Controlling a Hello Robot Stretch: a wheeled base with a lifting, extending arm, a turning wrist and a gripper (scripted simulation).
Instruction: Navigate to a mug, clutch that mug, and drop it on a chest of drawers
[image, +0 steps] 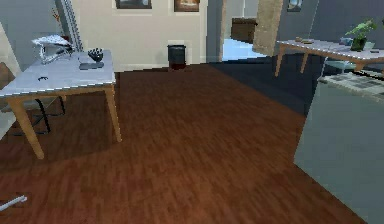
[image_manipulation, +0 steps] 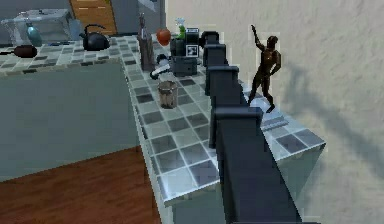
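Observation:
A small grey cup-shaped thing (image_manipulation: 167, 95), perhaps the mug, stands on the tiled counter (image_manipulation: 175, 150) in the arm side view. My arm reaches out over this counter as a dark bar. Beyond its two white marker squares sits the gripper (image_manipulation: 158, 70), just past the cup. A round red thing (image_manipulation: 163, 38) and other small items stand on the counter behind the gripper. I cannot tell whether it holds anything.
A dark figure statue (image_manipulation: 265, 65) stands right of the arm, and a black kettle (image_manipulation: 95, 40) sits on the counter's far left run. The forward view has open wood floor, a pale table (image: 55, 82) with a lamp at left, a black bin (image: 177, 56), and a grey counter (image: 345, 140) at right.

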